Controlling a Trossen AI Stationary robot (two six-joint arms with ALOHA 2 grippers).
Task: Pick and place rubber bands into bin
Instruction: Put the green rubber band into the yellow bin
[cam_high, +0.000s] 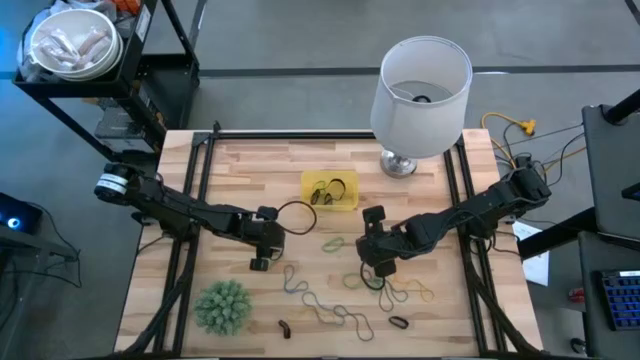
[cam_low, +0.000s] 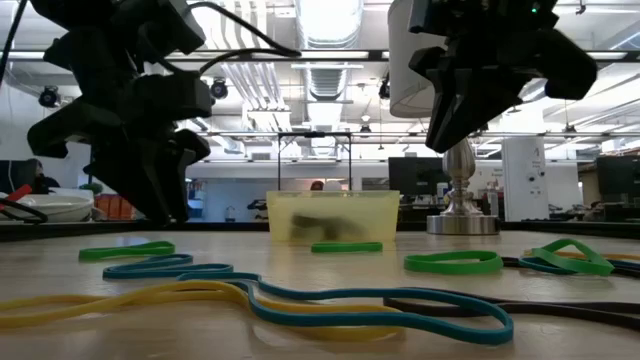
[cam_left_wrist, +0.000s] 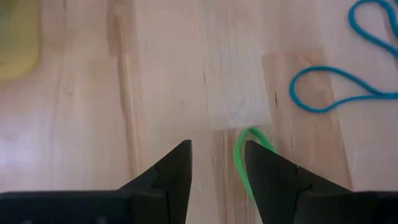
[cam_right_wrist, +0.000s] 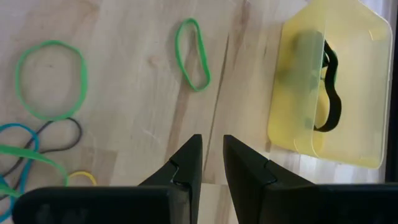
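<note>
The yellow bin (cam_high: 330, 190) (cam_right_wrist: 329, 81) stands at the middle far part of the table and holds a black rubber band (cam_right_wrist: 329, 93). Several rubber bands (cam_high: 330, 305) lie loose on the near half. My left gripper (cam_high: 258, 262) (cam_left_wrist: 216, 149) is open, low over the wood and pointing down. A green band (cam_left_wrist: 239, 158) lies on the table along the inner edge of one finger; I cannot tell whether they touch. My right gripper (cam_high: 368, 265) (cam_right_wrist: 211, 146) hangs above the table near the bin, with a narrow gap and nothing between its fingers. A green oval band (cam_right_wrist: 193, 53) lies ahead of it.
A lamp with a white shade (cam_high: 420, 85) stands at the far right on a metal foot (cam_high: 398, 163). A spiky green ball (cam_high: 222, 305) sits at the near left. A blue band (cam_left_wrist: 329, 87) lies close to my left gripper. Bare wood lies to the left of the bin.
</note>
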